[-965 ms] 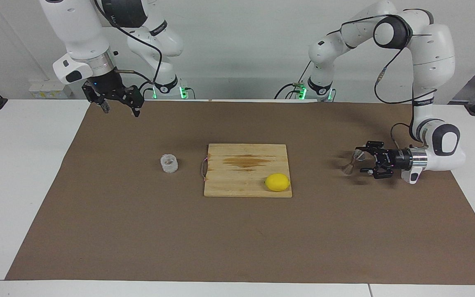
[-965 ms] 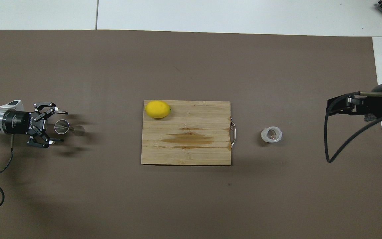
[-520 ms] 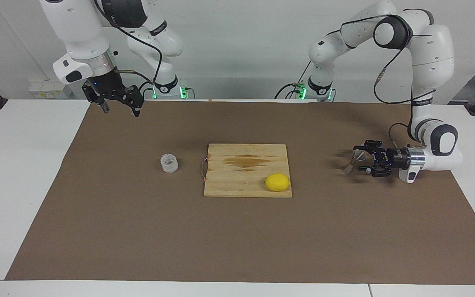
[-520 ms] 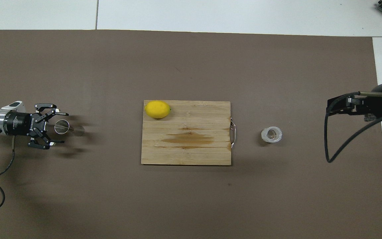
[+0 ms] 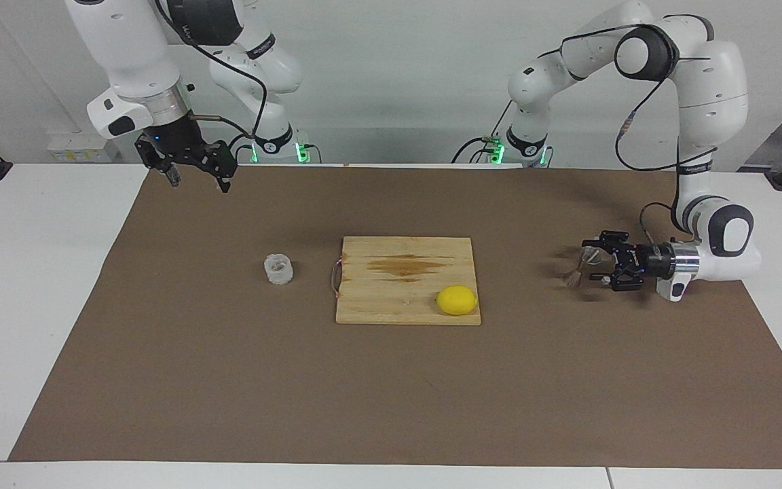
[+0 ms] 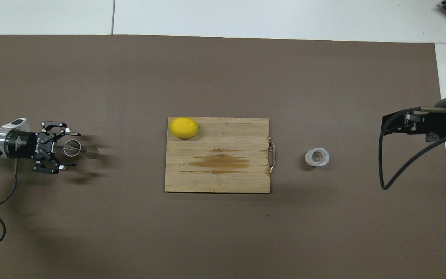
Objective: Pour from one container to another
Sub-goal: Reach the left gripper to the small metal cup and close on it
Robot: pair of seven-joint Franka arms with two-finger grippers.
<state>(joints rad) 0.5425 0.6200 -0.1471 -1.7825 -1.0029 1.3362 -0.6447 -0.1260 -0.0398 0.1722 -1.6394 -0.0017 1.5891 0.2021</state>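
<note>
Since a second ago the left hand point(image 5: 593, 267) has been moved slightly forward, away from the right edge of the facing view, and the metal jigger point(image 5: 581, 266) has been left where it was; nothing else has been shifted. At the right middle of the facing view the left hand is held low and level, its fingers spread wide to either side of the jigger, with no grip seen on it. The jigger stands upright on the brown mat point(image 5: 391, 380) covering the tabletop point(image 5: 38, 272), between the fingertips. In the overhead view it is seen at the left middle point(image 6: 76, 148), just off the hand point(image 6: 70, 150). The textured glass cup point(image 5: 278, 269) is set left of centre, beside the handle of the cutting board point(image 5: 398, 299), well apart from both hands. A lemon point(image 5: 457, 300) lies on the board. The right hand point(image 5: 195, 178) is held waiting in the upper left, fingers parted and empty.
</note>
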